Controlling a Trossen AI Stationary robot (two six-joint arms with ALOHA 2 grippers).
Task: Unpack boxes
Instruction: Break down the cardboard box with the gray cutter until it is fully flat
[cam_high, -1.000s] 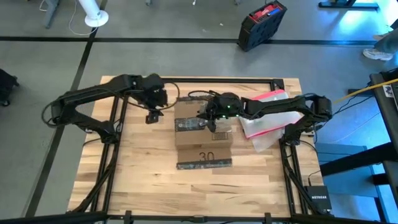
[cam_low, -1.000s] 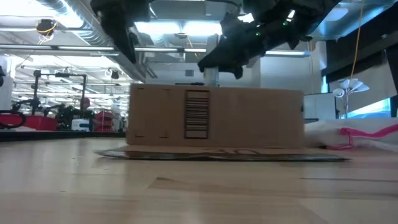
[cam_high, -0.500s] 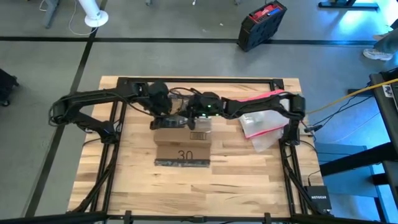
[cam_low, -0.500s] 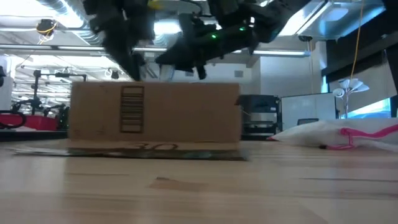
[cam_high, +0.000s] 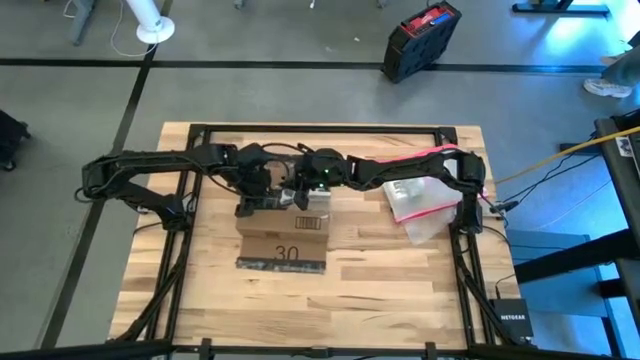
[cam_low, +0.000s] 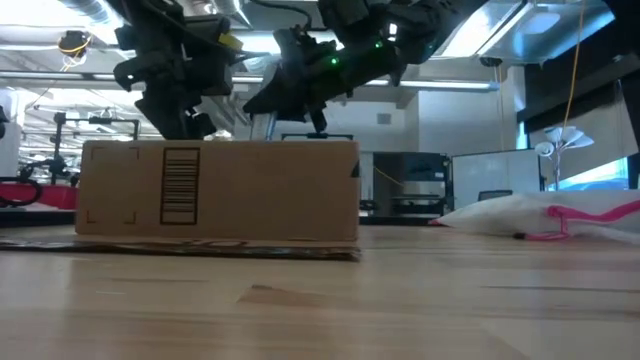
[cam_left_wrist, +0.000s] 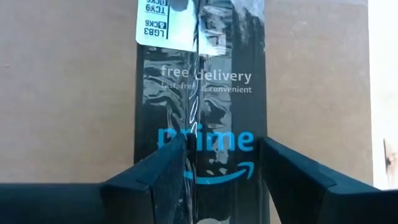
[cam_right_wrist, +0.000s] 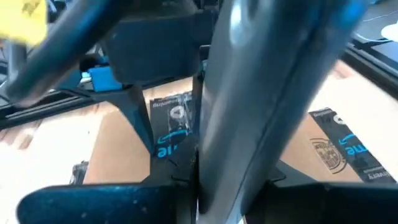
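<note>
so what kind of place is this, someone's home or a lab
Probably a robotics lab or industrial workshop, not a home: a wooden table on a bare concrete floor, ceiling ducts and strip lights overhead, and rows of equipment benches behind the cardboard box.

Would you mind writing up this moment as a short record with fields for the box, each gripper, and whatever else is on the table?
box: brown cardboard box near table centre, black printed tape along its top, barcode on its side
box state: closed, tape intact
left gripper: over the middle of the box's top, fingers open astride the tape
right gripper: beside it over the box's top, holding a slim silvery tool
other items: clear pouch with pink-red edge, to the box's right
table: wooden slats
</note>
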